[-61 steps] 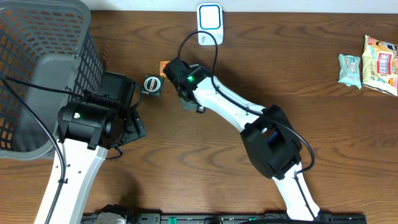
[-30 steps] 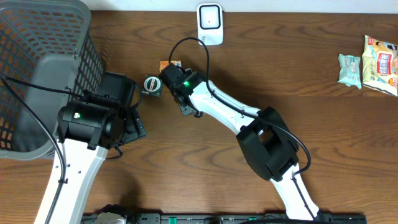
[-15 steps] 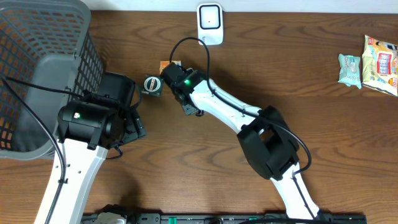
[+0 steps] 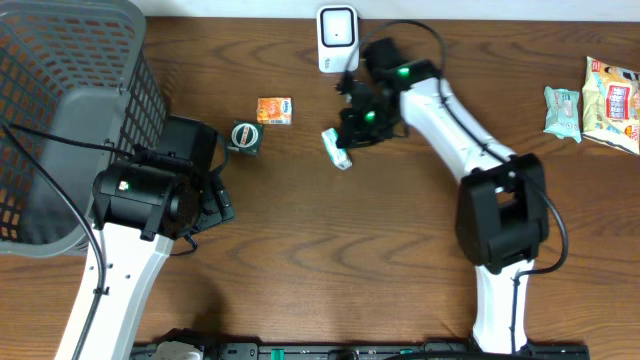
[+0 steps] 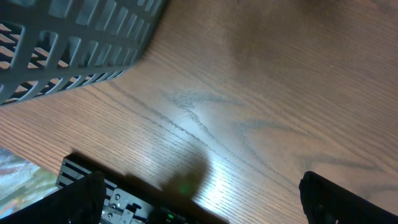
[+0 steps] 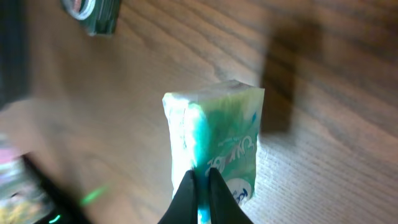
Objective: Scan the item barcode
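Pinching small packet [image 6: 217, 143] by edge, right jaws; white wrapper, green print.

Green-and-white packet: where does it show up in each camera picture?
Overhead: green-and-white packet upper centre.
Left wrist: not in it.
Right wrist: packet mid-frame, pinched by the right gripper.
Shared landmark: round green item, left of the packet in both.

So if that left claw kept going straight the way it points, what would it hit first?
Probably the wooden table: the left gripper, jaws open, faces bare wood grain, with the grey basket off to one side. How far away is unclear.
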